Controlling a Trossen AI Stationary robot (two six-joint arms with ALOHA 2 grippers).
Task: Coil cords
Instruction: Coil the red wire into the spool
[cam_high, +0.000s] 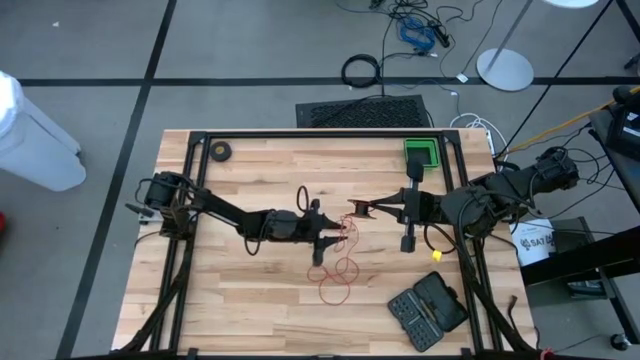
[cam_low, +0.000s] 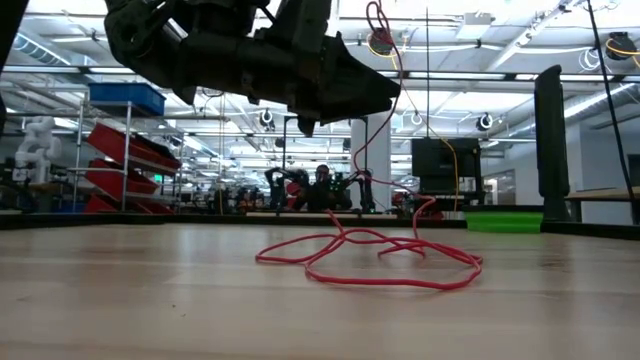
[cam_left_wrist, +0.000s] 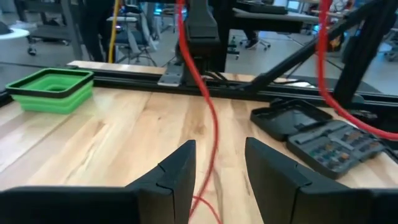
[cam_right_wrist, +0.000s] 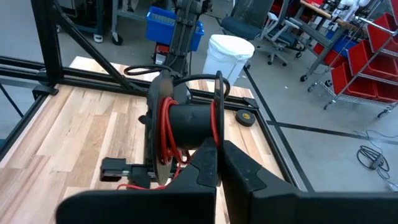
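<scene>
Right pincer (cam_right_wrist: 214, 165) clamped on reel (cam_right_wrist: 186, 121); left pincer (cam_left_wrist: 214, 165) part open around red cord (cam_left_wrist: 208, 112), unpinched. Keep cord taut, feed evenly.

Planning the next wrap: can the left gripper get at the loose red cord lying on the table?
Probably yes. The left gripper stands open right over the red cord, which already runs between its fingers. Nothing lies between them; the right gripper holds the reel off to one side.
</scene>
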